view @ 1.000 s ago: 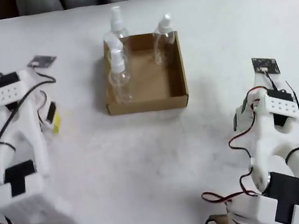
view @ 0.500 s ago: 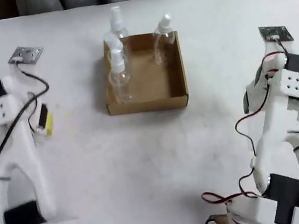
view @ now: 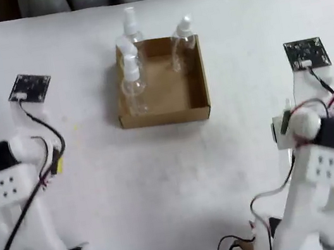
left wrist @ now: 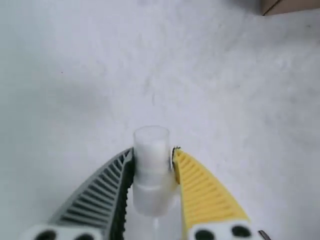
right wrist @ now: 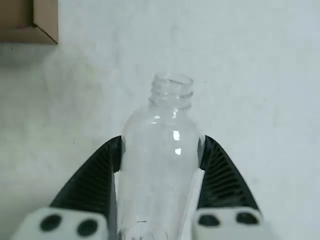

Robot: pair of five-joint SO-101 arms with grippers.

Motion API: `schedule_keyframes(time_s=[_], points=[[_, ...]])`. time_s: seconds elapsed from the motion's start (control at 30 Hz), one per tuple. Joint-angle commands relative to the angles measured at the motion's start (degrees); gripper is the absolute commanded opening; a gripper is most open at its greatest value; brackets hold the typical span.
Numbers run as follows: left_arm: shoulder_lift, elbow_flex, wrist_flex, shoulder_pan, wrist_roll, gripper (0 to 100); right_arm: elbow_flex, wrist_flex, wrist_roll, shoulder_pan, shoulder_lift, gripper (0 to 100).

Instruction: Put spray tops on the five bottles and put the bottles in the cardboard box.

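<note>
Clear plastic bottle (right wrist: 165, 115) gripped in the right pincer (right wrist: 160, 142), white spray top (left wrist: 151, 165) gripped in the left pincer (left wrist: 152, 152), white worktop (view: 176, 181) behind both.

On the right pincer, the black fingers (right wrist: 95, 180) are parted just as wide as the bottle's body and press its two sides; the threaded neck is bare and open, pointing away from the wrist. On the left pincer, the gap is narrow: the grey finger (left wrist: 107, 185) and yellow finger (left wrist: 200, 185) clamp the slim spray top, whose end sticks out just past their tips. At the far middle of the worktop, between the two arms and well apart from both, sits the brown cardboard box (view: 172, 114), with capped clear bottles (view: 133, 85) standing in it.
</note>
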Motion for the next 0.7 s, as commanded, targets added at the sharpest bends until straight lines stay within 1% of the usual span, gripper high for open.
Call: schedule_keyframes(time_s=[0.0,0.13,0.33,0.4,0.5,0.57,0.67], points=[[-6.55,0.88,-1.49,0.66,0.44,2,0.97,-6.81,1.32,-2.77,-7.16,1.5],[-10.86,1.41,-1.41,0.66,0.7,2,5.98,-20.18,1.14,-3.38,-13.93,1.5],[-14.37,1.41,-1.05,0.4,0.97,2,18.73,-41.45,0.79,-4.53,-22.99,1.5],[-14.9,1.32,-1.05,0.4,0.97,2,22.86,-48.04,-2.9,-5.67,-24.84,1.5],[-15.43,0.88,-1.41,0.48,2.11,2,27.16,-56.4,-11.08,-6.64,-25.98,1.5],[-16.13,0.79,-1.76,0.66,5.98,2,28.22,-59.12,-15.74,-7.6,-26.42,1.5],[-17.54,0.79,-4.57,0.66,11.69,2,27.96,-59.21,-22.24,-10.68,-26.77,1.5]])
